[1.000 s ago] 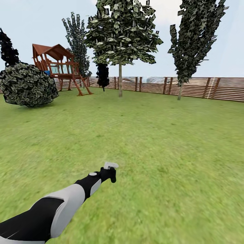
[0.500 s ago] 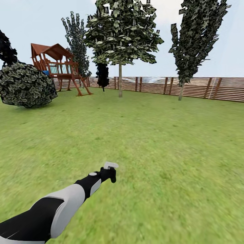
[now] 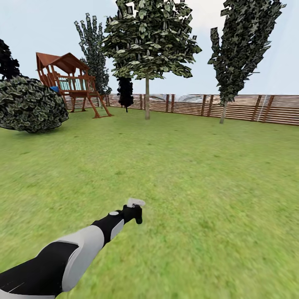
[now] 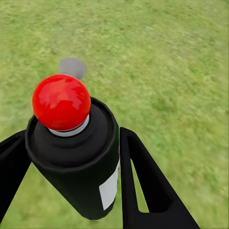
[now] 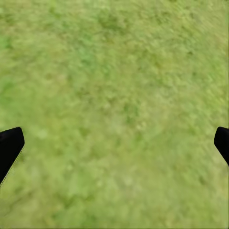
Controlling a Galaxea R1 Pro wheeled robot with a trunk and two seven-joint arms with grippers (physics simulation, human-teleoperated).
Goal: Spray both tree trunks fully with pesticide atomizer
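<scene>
My left gripper (image 4: pixel 71 136) is shut on the pesticide atomizer (image 4: pixel 78 162), a black bottle with a white label and a red ball on top. In the head view the left arm reaches forward over the lawn, and the atomizer's pale head (image 3: pixel 136 202) shows above the left gripper (image 3: pixel 135 211). A tree with a broad leafy crown stands far ahead by the fence, its pale straight trunk (image 3: pixel 147 104) bare low down. A taller, narrower tree with a pale trunk (image 3: pixel 224 112) stands to its right. My right gripper (image 5: pixel 114 143) hangs open over grass.
A brown slat fence (image 3: pixel 241 109) runs along the back. At the far left are a wooden play tower (image 3: pixel 68 83) and a round bush (image 3: pixel 29 104). Dark narrow conifers (image 3: pixel 94 54) rise behind the tower. Lawn (image 3: pixel 187 174) stretches between me and the trees.
The whole head view has shifted a little, the far things spreading slightly outward, so the camera has moved. The left arm keeps its pose with the atomizer held.
</scene>
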